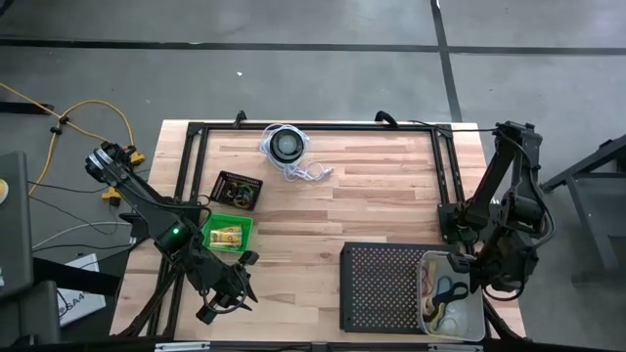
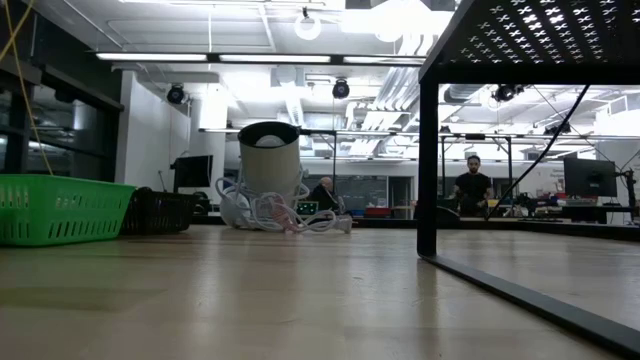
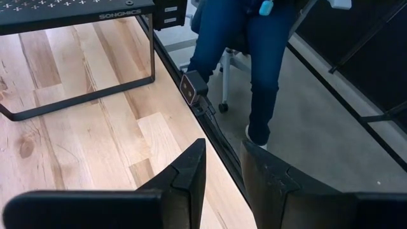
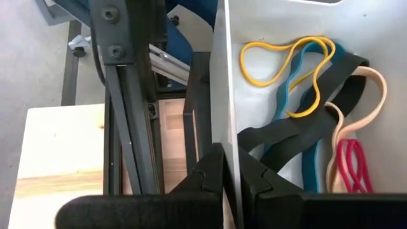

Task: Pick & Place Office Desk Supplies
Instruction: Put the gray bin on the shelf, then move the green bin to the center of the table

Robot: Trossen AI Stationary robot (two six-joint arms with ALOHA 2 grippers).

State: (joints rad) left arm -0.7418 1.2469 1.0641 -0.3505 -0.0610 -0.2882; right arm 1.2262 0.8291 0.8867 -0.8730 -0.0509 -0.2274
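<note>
Rubber bands lie in a white bin (image 1: 476,311) on the black perforated tray (image 1: 381,288): yellow (image 4: 280,81), teal (image 4: 311,172), black (image 4: 286,135), beige (image 4: 375,95) and red (image 4: 350,166). My right gripper (image 4: 230,166) is shut right over the bin's right wall. Yellow packets (image 1: 226,235) lie in a green basket (image 1: 245,226), and small items fill a little black basket (image 1: 238,190). My left gripper (image 3: 222,166) stands open and empty over the table's near left edge, with nothing between its fingers. My right gripper's shut fingers (image 4: 210,168) line up with the top edge of the bin's right wall, coming slanting down from above. Whether they touch the wall I cannot tell, since the fingers themselves hide that spot.
A white cylinder with a black top and a white coiled cord (image 1: 287,145) stands at the far middle. A black frame (image 1: 445,166) runs around the table. A person's legs in blue trousers (image 3: 254,57) and a chair are beyond the near edge. Bare wood (image 1: 323,215) lies mid-table.
</note>
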